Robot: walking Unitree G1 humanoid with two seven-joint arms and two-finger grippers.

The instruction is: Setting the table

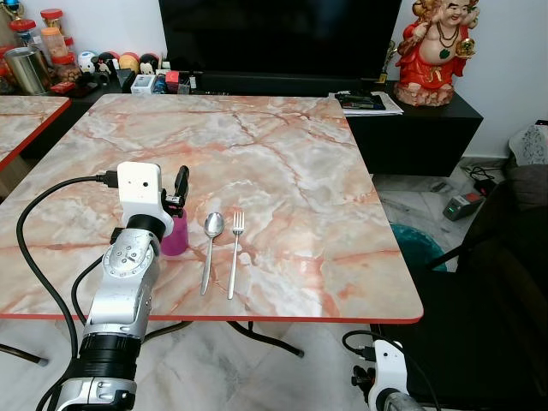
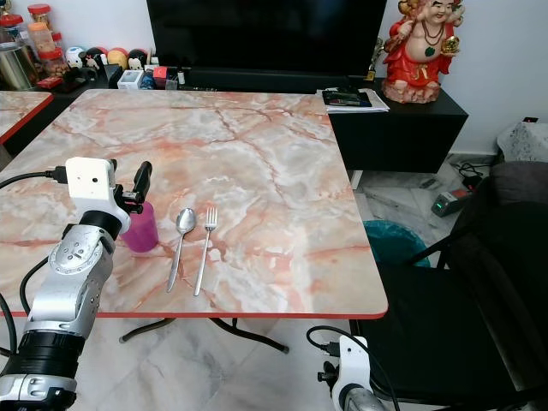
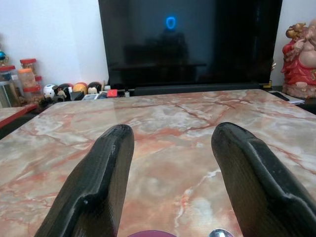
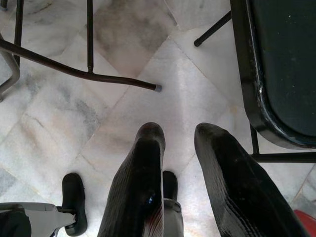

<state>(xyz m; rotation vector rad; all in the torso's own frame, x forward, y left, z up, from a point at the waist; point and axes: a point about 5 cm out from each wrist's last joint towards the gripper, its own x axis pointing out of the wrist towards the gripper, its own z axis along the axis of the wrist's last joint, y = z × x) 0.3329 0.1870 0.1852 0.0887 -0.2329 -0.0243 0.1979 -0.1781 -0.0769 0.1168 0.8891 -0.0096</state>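
A magenta cup stands near the front left of the marble table. Just right of it lie a spoon and a fork, side by side with handles toward the front edge. My left gripper hovers open right above the cup, its fingers spread wide and the cup's rim just below them. My right gripper hangs low beside the table over the tiled floor, its fingers apart and holding nothing.
A black chair stands at the table's right side, with a teal bin behind it. Beyond the table are a black TV, a low cabinet with a red figurine, and a second table at the left.
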